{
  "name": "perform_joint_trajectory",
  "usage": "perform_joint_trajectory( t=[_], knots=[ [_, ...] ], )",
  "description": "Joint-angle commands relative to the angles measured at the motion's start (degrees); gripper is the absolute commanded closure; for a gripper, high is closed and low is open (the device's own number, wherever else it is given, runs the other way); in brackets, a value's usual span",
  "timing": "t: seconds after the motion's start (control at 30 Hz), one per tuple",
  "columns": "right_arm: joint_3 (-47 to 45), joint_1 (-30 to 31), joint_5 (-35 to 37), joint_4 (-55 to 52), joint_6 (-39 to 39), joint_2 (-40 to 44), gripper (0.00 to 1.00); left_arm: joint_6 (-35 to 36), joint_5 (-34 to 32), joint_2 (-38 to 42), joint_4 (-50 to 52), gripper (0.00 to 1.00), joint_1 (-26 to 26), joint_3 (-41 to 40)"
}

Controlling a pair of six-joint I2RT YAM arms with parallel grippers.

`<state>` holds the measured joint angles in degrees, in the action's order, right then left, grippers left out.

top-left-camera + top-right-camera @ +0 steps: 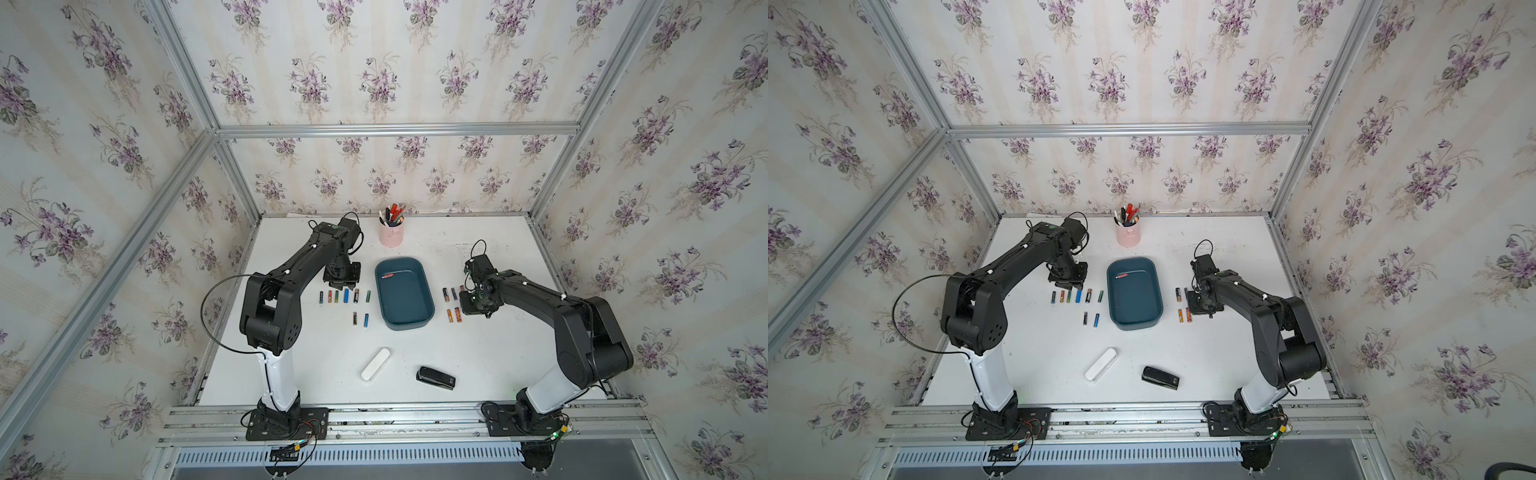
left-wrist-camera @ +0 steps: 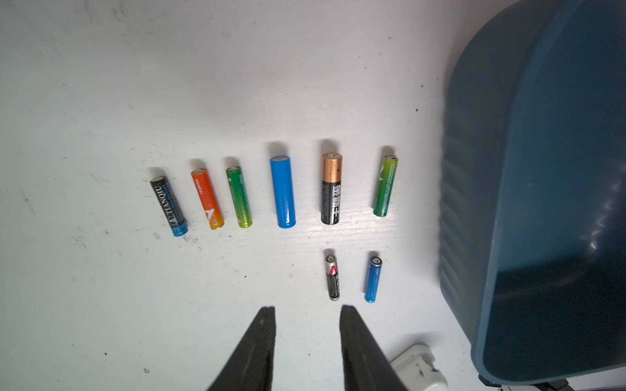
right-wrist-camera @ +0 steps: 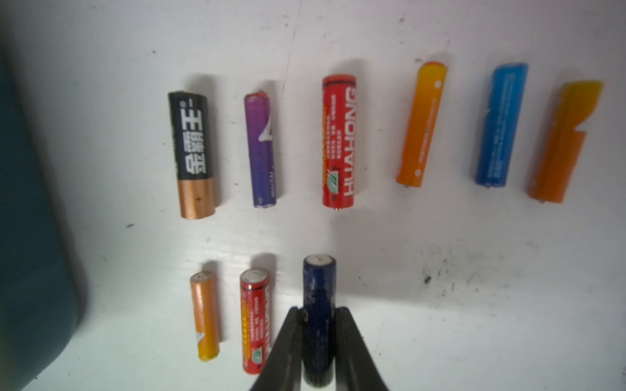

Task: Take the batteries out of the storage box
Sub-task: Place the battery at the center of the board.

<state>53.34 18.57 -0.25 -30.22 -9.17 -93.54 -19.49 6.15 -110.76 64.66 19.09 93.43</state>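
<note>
The teal storage box [image 1: 405,301] sits mid-table in both top views, with one red battery [image 1: 389,275] lying near its far wall. To its left, several batteries [image 2: 283,191] lie in a row with two smaller ones [image 2: 372,279] nearer; my left gripper [image 2: 306,309] hovers open and empty over the table beside them. To the right of the box, several more batteries [image 3: 338,140] lie in a row, with an orange one [image 3: 205,315] and a red one [image 3: 255,321] in front. My right gripper [image 3: 318,311] is shut on a dark blue battery [image 3: 318,287] next to that red one.
A pink pen cup [image 1: 390,235] stands behind the box. A white oblong case [image 1: 375,364] and a black stapler-like object [image 1: 435,377] lie toward the front edge. The white case's end [image 2: 418,370] shows in the left wrist view.
</note>
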Motion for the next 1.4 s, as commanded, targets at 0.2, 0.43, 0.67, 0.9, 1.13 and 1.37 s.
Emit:
perform_joint_trajectory(
  t=[0.2,0.43,0.67,0.9,1.13,1.37],
  knots=[
    [-1.0,-0.1,0.6,0.9,-0.6,-2.0,0.79,0.9,-0.8,-0.9,1.6,0.62,0.7,0.9],
    [-1.0,-0.1,1.0,0.7,-0.9,-2.0,0.77,0.8,-0.8,-1.6,1.9,0.62,1.2,1.8],
    [-0.1,-0.2,0.9,-0.2,-0.9,-1.5,0.71,0.9,-1.0,-1.8,2.3,0.62,1.6,3.1],
    [-0.3,-0.2,1.1,-0.5,-1.3,1.5,0.65,2.1,-2.8,-2.7,3.1,0.57,2.4,6.8],
    [1.1,-0.2,0.9,-1.7,-1.8,3.7,0.61,5.3,-5.6,-5.8,3.5,0.53,5.4,15.8],
    [3.3,-0.1,0.2,-3.4,-2.3,5.0,0.6,10.8,-10.9,-15.8,6.4,0.51,11.5,31.3]
  ],
)
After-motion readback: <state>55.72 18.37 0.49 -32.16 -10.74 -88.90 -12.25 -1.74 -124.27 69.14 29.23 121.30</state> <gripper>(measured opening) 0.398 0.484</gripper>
